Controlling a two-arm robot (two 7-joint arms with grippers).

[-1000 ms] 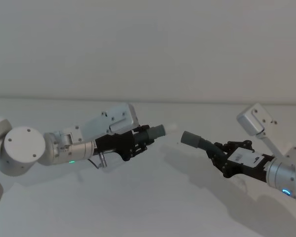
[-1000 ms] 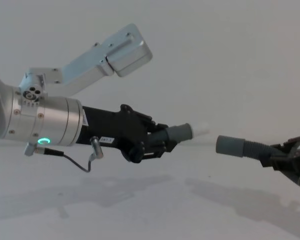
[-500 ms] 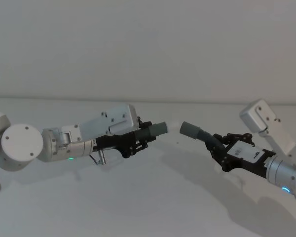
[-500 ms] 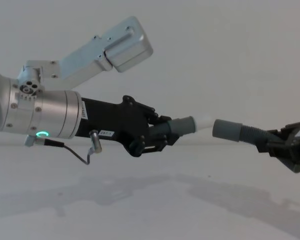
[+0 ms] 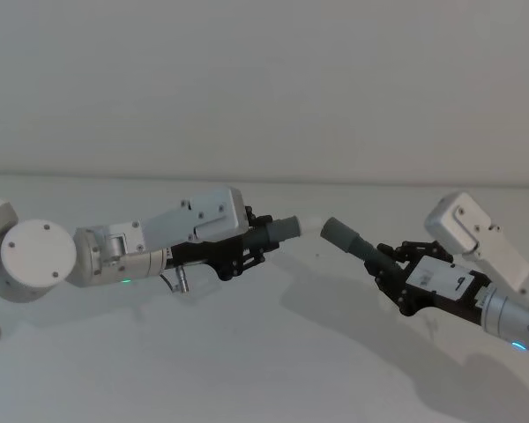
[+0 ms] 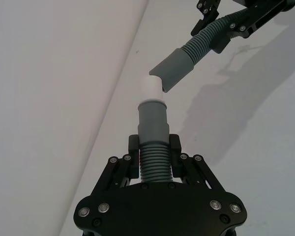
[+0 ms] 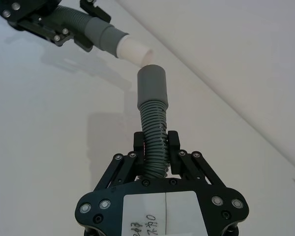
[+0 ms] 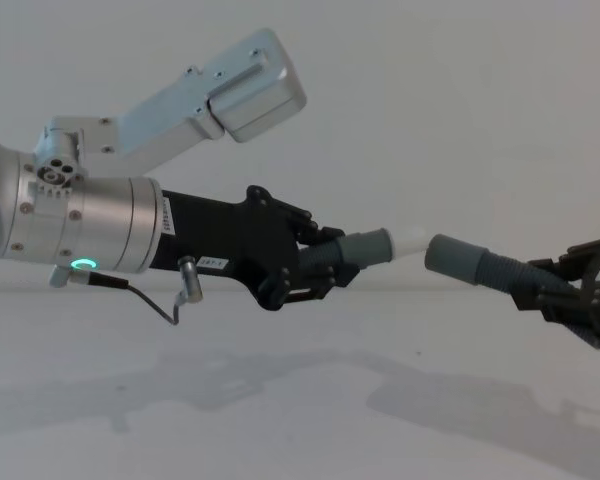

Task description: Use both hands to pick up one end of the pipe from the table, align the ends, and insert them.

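\- white worktop (image 5: 247,370) lies below. who holds what?
\- both up in the air, mid-scene. left gripper (image 5: 249,244) pinches the white-tipped piece (image 5: 280,230), right gripper (image 5: 390,267) pinches the second piece (image 5: 363,250); white tip (image 5: 310,220) just beside its cuff (image 5: 339,234).

There are two tools (image 5: 257,241) (image 5: 386,264), two grey corrugated hose pieces (image 5: 282,229) (image 5: 342,234) and one white table (image 5: 247,352).

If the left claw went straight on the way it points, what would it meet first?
Probably the grey cuff on the right claw's hose; the left claw's whitish tip leads. Depth is unclear.
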